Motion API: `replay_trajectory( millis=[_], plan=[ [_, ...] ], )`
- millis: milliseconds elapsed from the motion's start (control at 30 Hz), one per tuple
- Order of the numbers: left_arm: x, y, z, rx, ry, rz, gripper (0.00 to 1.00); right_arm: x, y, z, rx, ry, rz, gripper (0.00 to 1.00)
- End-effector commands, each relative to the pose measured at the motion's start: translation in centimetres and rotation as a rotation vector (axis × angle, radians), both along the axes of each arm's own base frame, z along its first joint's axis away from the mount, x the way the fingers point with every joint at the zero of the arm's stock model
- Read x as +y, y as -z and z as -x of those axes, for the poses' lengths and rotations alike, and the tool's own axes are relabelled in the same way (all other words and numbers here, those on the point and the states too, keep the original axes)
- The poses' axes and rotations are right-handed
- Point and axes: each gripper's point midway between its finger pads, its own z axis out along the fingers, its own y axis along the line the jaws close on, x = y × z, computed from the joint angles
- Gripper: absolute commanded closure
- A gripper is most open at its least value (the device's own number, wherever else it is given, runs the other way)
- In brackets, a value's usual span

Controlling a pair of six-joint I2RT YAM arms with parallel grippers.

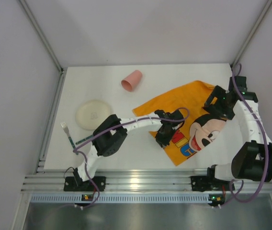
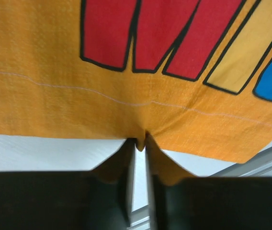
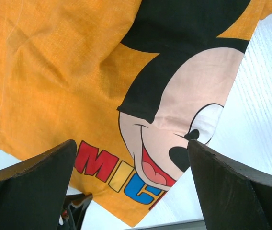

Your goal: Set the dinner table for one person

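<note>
As I scan the overhead view from the left, I see a fork (image 1: 68, 133) lying near the left rail of the white surface (image 1: 102, 86), which fills the space between the aluminium rails and carries everything here. A cream plate (image 1: 94, 114) sits near the fork on its right, and a pink cup (image 1: 131, 80) lies tipped on its side farther back. Toward the middle, my left hand (image 2: 140, 146) is clenched on the near hem of the orange Mickey Mouse cloth (image 1: 184, 103), with a small fold of fabric pinched between its fingers. The cloth lies rumpled over the right half of the surface. My right hand (image 3: 131, 143) hangs over the cloth's far right part, spread wide and grasping nothing.
</note>
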Motion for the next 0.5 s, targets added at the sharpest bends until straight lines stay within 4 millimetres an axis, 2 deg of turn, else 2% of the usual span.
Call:
replay_trajectory(
  millis=[0, 33, 233, 300, 367, 400, 433, 467],
  plan=[
    [1.1, 5.2, 1.4, 0.057, 0.029, -0.063, 0.94, -0.4, -0.4, 0.8, -0.003, 0.007, 0.02, 0.0],
    [1.4, 5.5, 1.2, 0.049, 0.025, -0.076, 1.0, -0.5, -0.3, 0.8, 0.0, 0.009, 0.017, 0.0],
    [2.2, 5.9, 1.1, 0.036, 0.052, -0.086, 1.0, -0.5, 0.7, 1.0, 0.027, 0.003, 0.024, 0.0],
    [3.8, 5.6, 0.6, 0.007, 0.067, -0.141, 1.0, -0.4, 0.9, 1.1, 0.03, 0.002, 0.017, 0.0],
    [7.7, 5.2, -1.5, -0.081, 0.05, -0.269, 1.0, -0.3, 0.7, 1.2, 0.022, 0.003, 0.012, 0.0],
    [9.4, 3.7, -2.0, -0.101, 0.035, -0.295, 1.0, -0.4, 0.7, 1.2, 0.019, 0.005, 0.014, 0.0],
    [12.9, 3.6, -2.8, -0.087, -0.02, -0.353, 1.0, -0.4, 0.5, 1.1, 0.015, 0.007, 0.015, 0.0],
    [14.9, 2.8, -3.6, -0.097, -0.068, -0.375, 1.0, -0.5, 0.4, 1.2, 0.012, 0.01, 0.018, 0.0]
  ],
)
